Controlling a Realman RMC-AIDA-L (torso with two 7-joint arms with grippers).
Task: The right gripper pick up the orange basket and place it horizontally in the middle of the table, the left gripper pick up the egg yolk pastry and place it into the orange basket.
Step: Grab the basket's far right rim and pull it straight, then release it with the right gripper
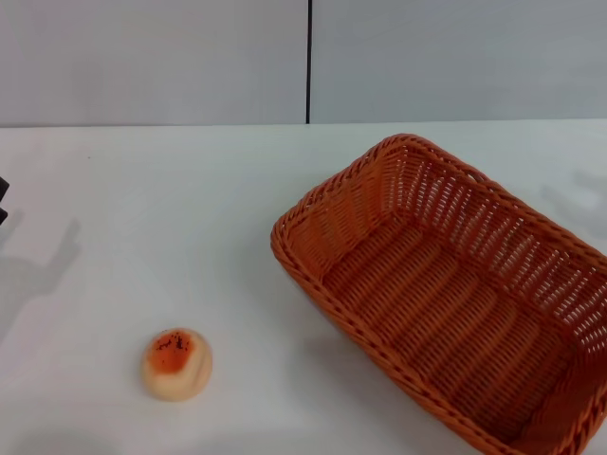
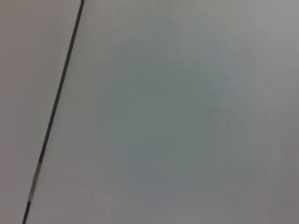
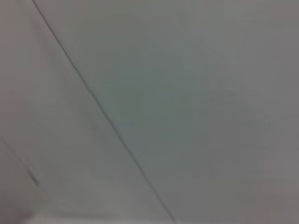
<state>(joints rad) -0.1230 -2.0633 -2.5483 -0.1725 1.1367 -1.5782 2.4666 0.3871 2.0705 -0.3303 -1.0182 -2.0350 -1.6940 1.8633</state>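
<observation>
The orange basket [image 1: 455,294] lies on the white table [image 1: 190,246] at the right, turned at a slant, with its near right corner cut off by the picture's edge. It is empty. The egg yolk pastry [image 1: 176,363] rests on the table near the front left, glazed orange face up. Only a small black sliver of the left gripper [image 1: 3,201] shows at the left edge of the head view, well apart from the pastry. The right gripper is out of view. Both wrist views show only a plain grey wall with a dark seam line.
A grey wall [image 1: 152,57] with a vertical dark seam [image 1: 309,62] stands at the table's far edge. Bare tabletop lies between the pastry and the basket. A faint arm shadow [image 1: 38,275] falls on the table's left side.
</observation>
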